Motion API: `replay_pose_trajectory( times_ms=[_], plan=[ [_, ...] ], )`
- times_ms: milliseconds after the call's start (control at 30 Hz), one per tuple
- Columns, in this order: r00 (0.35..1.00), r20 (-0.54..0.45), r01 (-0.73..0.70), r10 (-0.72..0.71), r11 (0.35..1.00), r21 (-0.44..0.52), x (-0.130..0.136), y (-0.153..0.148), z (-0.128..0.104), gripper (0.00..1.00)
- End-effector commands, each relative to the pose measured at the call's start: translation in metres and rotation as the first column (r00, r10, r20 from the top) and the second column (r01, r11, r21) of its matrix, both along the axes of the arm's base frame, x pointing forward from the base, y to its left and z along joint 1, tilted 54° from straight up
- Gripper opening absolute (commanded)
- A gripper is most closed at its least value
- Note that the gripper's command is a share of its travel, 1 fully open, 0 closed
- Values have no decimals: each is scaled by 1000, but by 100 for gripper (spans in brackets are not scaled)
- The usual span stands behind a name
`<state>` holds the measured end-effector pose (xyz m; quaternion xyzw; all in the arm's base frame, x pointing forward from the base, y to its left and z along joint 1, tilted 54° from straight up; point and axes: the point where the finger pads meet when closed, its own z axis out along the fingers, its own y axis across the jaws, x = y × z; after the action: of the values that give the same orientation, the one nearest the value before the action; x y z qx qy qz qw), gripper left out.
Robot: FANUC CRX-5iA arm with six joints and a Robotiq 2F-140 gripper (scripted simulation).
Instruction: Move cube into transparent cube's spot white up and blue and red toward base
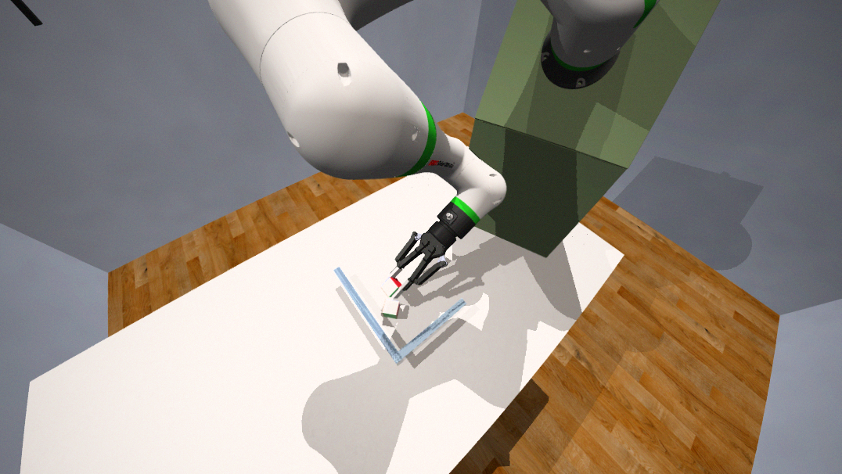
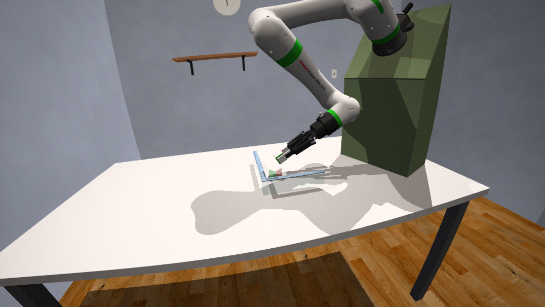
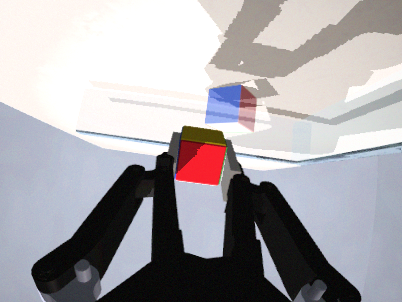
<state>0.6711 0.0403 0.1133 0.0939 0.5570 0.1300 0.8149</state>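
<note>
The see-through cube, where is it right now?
The see-through cube sits on the white table, inside the corner of the blue L-shaped rail, just beyond the solid cube held off the table in the fingers.

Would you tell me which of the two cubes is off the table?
The solid cube, pinched in the gripper above the table; the transparent cube sits inside the corner guide.

Home-like room, wood floor, wall shelf, clock
</note>
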Motion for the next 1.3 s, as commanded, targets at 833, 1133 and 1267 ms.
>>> replay_pose_trajectory(
  times_ms=[833, 1133, 1267],
  plan=[
    [1000, 4, 1, -1, 1000, 0, 1, 0, 0, 0],
    [1000, 4, 1, -1, 1000, 0, 7, 2, -5, 0],
    [1000, 4, 1, -1, 1000, 0, 12, 4, -9, 0]
  ],
)
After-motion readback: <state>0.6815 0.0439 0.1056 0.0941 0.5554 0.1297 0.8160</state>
